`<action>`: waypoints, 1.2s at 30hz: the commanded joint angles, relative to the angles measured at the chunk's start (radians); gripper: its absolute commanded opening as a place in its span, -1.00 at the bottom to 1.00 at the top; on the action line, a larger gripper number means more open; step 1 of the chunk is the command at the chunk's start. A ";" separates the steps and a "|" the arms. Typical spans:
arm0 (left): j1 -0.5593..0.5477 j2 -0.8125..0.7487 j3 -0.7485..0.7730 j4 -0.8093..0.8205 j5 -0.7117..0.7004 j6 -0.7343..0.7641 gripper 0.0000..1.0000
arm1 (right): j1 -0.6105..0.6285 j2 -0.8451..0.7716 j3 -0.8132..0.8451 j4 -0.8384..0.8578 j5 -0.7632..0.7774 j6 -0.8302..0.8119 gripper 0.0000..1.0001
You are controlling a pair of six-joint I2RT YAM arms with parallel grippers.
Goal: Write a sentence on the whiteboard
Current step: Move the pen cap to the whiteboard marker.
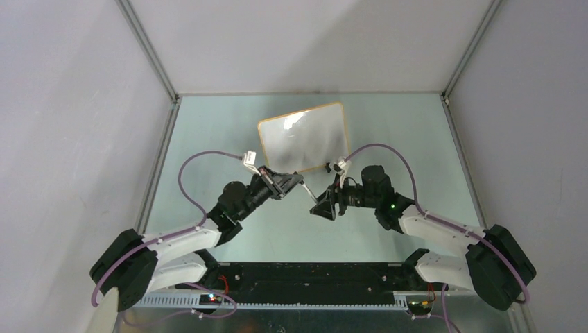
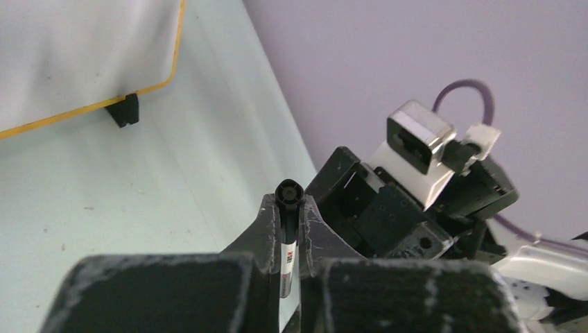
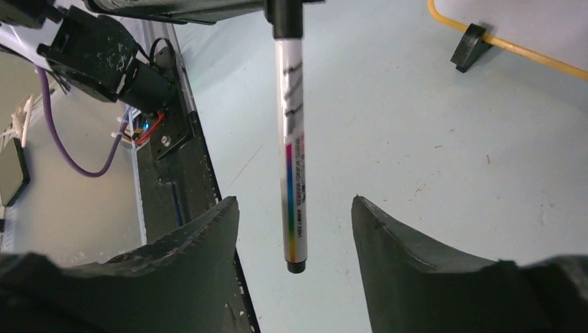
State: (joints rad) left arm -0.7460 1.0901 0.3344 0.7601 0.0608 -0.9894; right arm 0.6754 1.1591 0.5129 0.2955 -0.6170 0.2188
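The left hand point(image 2: 289, 211) is pinching a slim white marker pen with a black end and a rainbow stripe point(image 3: 291, 139). In the top view the pen's free end points toward 4 o'clock, into the right hand point(image 1: 319, 207), whose fingers stand spread on either side without touching it. At 12 o'clock from both hands, the small white rounded-corner whiteboard with a thin orange-tan frame point(image 1: 305, 139) sits on the pale green desk point(image 1: 222, 132).

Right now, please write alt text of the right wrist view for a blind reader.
A marker sits between the two open fingers of the right gripper, touching neither, its top held by the left gripper. Behind lie a pale green table and a whiteboard corner with a black foot.
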 commanded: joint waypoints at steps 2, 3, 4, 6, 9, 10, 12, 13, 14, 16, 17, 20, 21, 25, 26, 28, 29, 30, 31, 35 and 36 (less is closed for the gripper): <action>0.002 -0.011 -0.062 0.224 -0.086 -0.148 -1.00 | -0.004 -0.104 -0.086 0.191 0.065 0.076 0.38; 0.001 -0.005 -0.077 0.273 -0.093 -0.165 -1.00 | -0.005 -0.112 -0.119 0.253 0.071 0.112 0.39; 0.002 0.015 -0.084 0.300 -0.103 -0.198 -1.00 | -0.005 -0.126 -0.130 0.283 0.084 0.145 0.39; 0.002 0.056 -0.102 0.397 -0.108 -0.242 -1.00 | -0.004 -0.148 -0.172 0.362 0.106 0.192 0.39; 0.000 0.149 -0.129 0.573 -0.118 -0.307 -1.00 | -0.004 -0.192 -0.246 0.521 0.168 0.261 0.40; -0.001 0.171 -0.133 0.647 -0.119 -0.316 -1.00 | -0.004 -0.200 -0.265 0.554 0.185 0.292 0.40; -0.004 0.234 -0.137 0.741 -0.123 -0.348 -1.00 | -0.007 -0.216 -0.274 0.562 0.246 0.339 0.42; -0.005 0.272 -0.133 0.755 -0.118 -0.370 -1.00 | -0.008 -0.219 -0.278 0.567 0.279 0.369 0.40; -0.006 0.284 -0.128 0.766 -0.116 -0.375 -1.00 | -0.007 -0.219 -0.288 0.588 0.292 0.383 0.37; -0.016 0.297 -0.110 0.769 -0.119 -0.366 -1.00 | -0.008 -0.210 -0.310 0.642 0.327 0.419 0.30; -0.024 0.294 -0.108 0.768 -0.130 -0.350 -1.00 | -0.008 -0.200 -0.316 0.657 0.355 0.440 0.28; -0.032 0.264 -0.109 0.757 -0.154 -0.327 -1.00 | -0.009 -0.185 -0.322 0.679 0.373 0.458 0.19; -0.033 0.258 -0.109 0.754 -0.160 -0.321 -1.00 | -0.008 -0.177 -0.321 0.683 0.369 0.463 0.18; -0.034 0.228 -0.105 0.714 -0.162 -0.304 -1.00 | -0.009 -0.158 -0.322 0.718 0.362 0.487 0.12; -0.034 0.225 -0.104 0.706 -0.163 -0.303 -1.00 | -0.009 -0.155 -0.322 0.724 0.361 0.491 0.11; -0.035 0.232 -0.103 0.712 -0.164 -0.308 -1.00 | -0.008 -0.149 -0.327 0.749 0.368 0.503 0.11; -0.036 0.236 -0.103 0.723 -0.164 -0.310 -1.00 | -0.009 -0.146 -0.332 0.770 0.368 0.508 0.11; -0.036 0.246 -0.101 0.728 -0.165 -0.315 -1.00 | -0.008 -0.141 -0.334 0.780 0.369 0.510 0.11; -0.039 0.253 -0.099 0.736 -0.165 -0.318 -1.00 | -0.009 -0.138 -0.338 0.798 0.370 0.518 0.11; -0.049 0.302 -0.081 0.766 -0.159 -0.329 -1.00 | -0.008 -0.115 -0.351 0.857 0.382 0.548 0.03; -0.056 0.314 -0.072 0.767 -0.159 -0.330 -1.00 | -0.009 -0.110 -0.353 0.870 0.383 0.556 0.01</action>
State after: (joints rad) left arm -0.7795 1.3678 0.2119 1.4601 -0.0853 -1.3190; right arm 0.6701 1.0306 0.1730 1.0435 -0.2680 0.7345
